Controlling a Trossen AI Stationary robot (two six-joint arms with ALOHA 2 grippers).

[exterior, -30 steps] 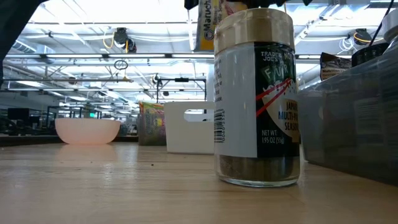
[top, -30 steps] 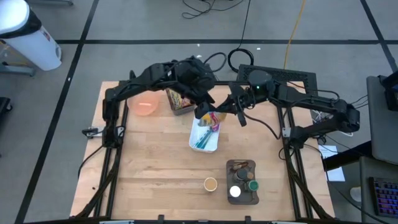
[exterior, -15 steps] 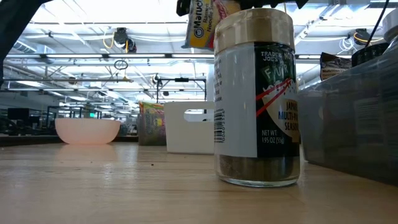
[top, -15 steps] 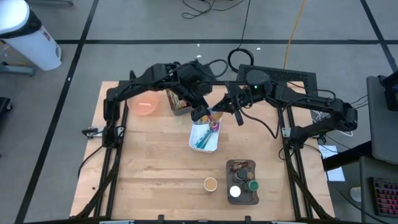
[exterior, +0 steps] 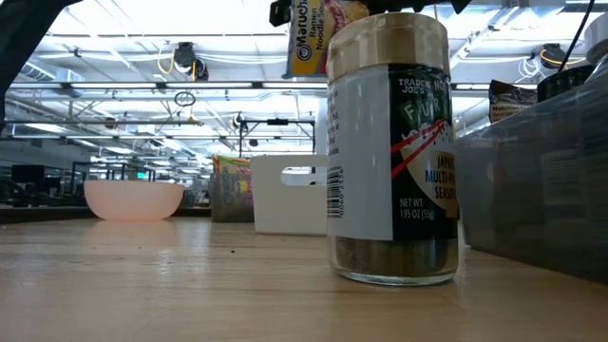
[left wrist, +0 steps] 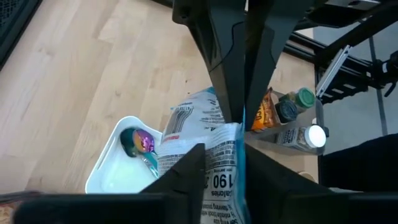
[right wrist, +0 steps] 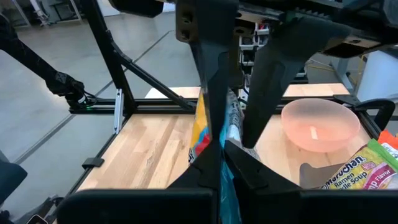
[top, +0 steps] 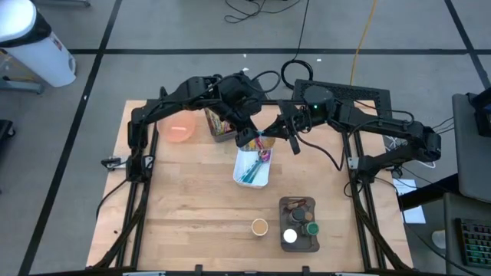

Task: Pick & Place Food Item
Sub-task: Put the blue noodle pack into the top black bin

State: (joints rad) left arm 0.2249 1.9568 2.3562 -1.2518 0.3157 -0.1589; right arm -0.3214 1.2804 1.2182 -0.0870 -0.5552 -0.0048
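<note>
Yellow and red, the noodle packet (top: pixel 261 143) hangs in the air between my two hands, just above the far end of the white tray (top: pixel 239 176) in the middle of the wooden table (top: pixel 184 207). My right gripper (top: pixel 275 136) is squeezed tight on one side of the packet, so it cannot fall. My left gripper (top: pixel 247 139) comes from the other side, and its two fingers are closing on the blue edge of the same packet. I think I use both hands because the packet is thin and floppy. One hand can hold it steady while the other gets a good hold. It looks like I am passing it from hand to hand. The tray under it already has a spoon and some other small things in it, so it may be where the packet goes, but I am not sure. The pink bowl (top: pixel 177 130) and the dark box of snacks (top: pixel 217 126) sit off to my left, near the back of the table. The rack of little jars (top: pixel 298 226) is at the front, well away, so I will not bump it. I should let go with only one hand, or the packet will drop.
</note>
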